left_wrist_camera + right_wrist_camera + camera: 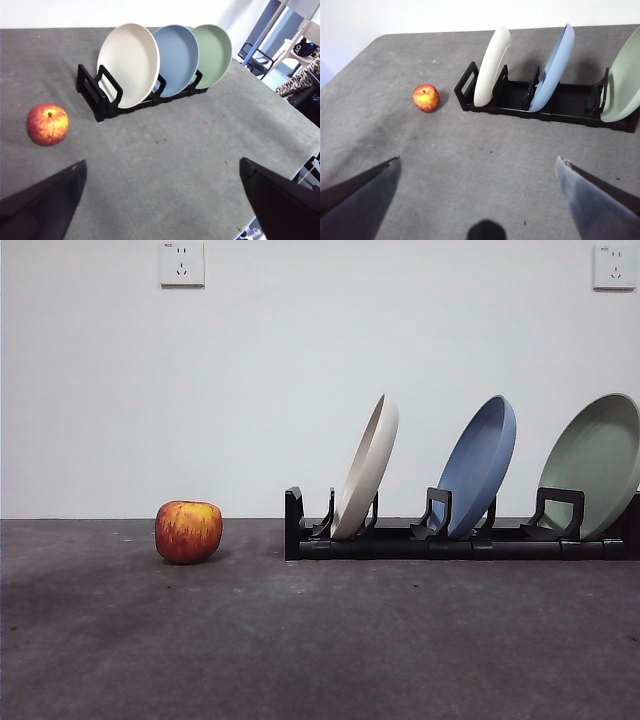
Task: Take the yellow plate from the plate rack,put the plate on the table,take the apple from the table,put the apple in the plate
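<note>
The yellow plate [366, 466] [128, 63] [492, 64], cream with a raised rim, leans upright in the end slot of the black plate rack [400, 540] [100, 97] [560, 102] nearest the apple. The red and yellow apple [188, 531] [47, 124] [426, 97] rests on the table [300, 640] beside that end of the rack. My left gripper [160, 200] hovers open, high above the table and well back from the rack and apple. My right gripper [477, 195] is also open and raised, holding nothing. Neither arm shows in the front view.
A blue plate [480, 462] [175, 59] [552, 67] and a pale green plate [595, 462] [212, 54] [622, 82] stand in further slots of the rack. Wall sockets [181, 263] sit on the white wall behind. The table edge [280, 165] drops off beyond the green plate's side.
</note>
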Robot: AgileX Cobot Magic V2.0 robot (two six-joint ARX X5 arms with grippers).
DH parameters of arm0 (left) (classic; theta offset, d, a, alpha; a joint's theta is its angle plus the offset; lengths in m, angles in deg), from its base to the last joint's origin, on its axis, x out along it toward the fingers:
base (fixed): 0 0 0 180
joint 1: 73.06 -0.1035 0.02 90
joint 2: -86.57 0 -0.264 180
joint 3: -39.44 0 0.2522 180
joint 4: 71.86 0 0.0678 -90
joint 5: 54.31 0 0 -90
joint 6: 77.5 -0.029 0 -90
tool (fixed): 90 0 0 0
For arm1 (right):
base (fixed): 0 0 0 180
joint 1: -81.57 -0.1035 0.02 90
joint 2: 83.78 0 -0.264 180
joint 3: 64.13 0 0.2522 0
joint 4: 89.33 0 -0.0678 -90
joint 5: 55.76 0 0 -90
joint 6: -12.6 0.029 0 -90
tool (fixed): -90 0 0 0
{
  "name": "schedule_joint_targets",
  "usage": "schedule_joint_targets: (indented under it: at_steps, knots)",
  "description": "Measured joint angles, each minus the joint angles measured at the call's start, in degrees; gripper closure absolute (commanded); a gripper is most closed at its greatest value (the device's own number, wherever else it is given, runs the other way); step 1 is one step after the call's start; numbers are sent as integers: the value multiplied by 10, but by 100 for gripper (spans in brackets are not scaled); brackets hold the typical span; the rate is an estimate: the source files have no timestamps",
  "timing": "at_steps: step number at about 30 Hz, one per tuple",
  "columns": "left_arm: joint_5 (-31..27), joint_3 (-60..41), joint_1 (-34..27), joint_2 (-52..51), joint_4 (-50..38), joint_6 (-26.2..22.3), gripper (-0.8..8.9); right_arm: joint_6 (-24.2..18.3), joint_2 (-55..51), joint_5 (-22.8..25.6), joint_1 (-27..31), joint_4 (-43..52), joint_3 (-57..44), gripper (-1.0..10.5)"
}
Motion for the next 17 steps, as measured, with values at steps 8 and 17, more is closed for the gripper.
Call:
schedule_joint_targets:
  at_steps: [8,17]
  knots:
    - [15,5,44,51,-67,0,185,0,15,-30,0,-1,0,335]
    - [13,79,131,226,-170,-5,185,0,40,-104,0,-1,0,346]
